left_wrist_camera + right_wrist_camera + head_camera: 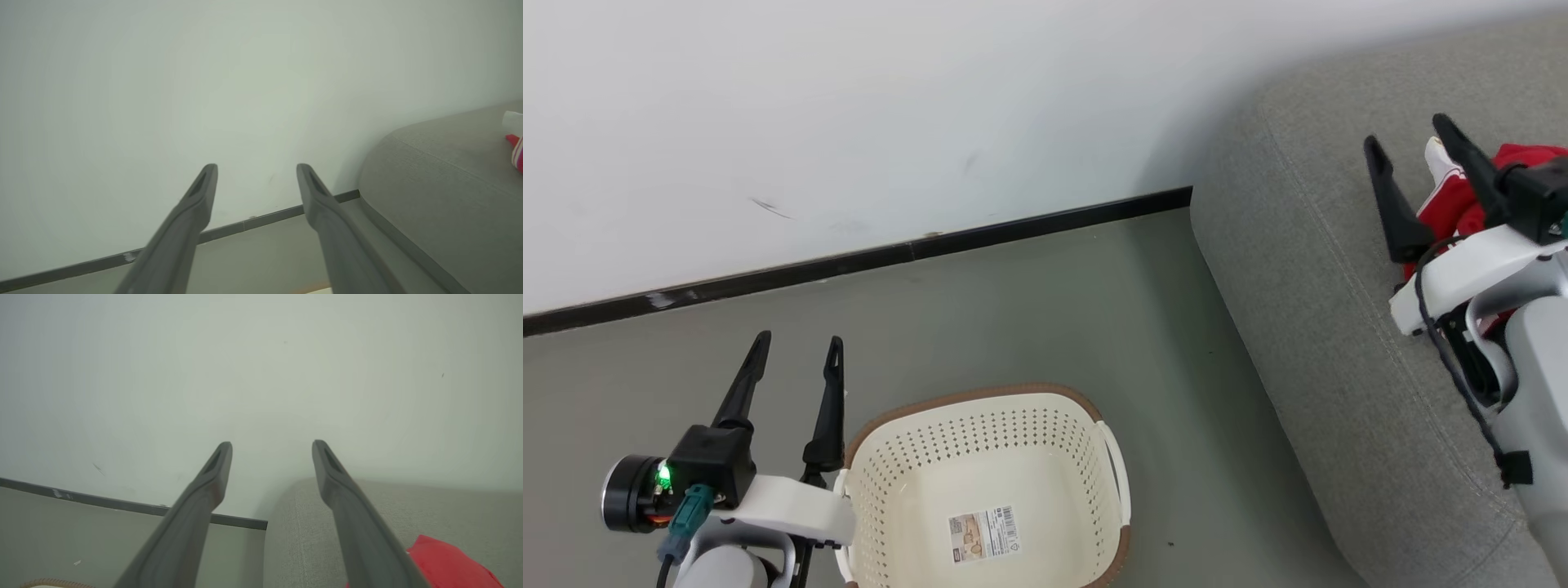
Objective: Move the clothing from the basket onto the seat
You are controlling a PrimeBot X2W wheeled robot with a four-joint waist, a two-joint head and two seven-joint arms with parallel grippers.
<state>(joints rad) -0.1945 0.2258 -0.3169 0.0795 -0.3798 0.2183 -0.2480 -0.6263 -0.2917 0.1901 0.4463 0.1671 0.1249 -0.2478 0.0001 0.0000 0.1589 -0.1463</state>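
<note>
At the left, the left gripper (799,338) stood spread and empty over the grey-green floor (1029,310), just beside the basket (980,394). Behind ran a white wall (849,122) with a dark skirting (1013,229). At the right, the red clothing (1450,200) lay on the grey seat (1323,327), under the spread right gripper (1406,132).

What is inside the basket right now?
The basket shows just a paper label on its bottom, no garments. Its near edge is cut off by the frame, and the left arm covers its near-left corner.
</note>
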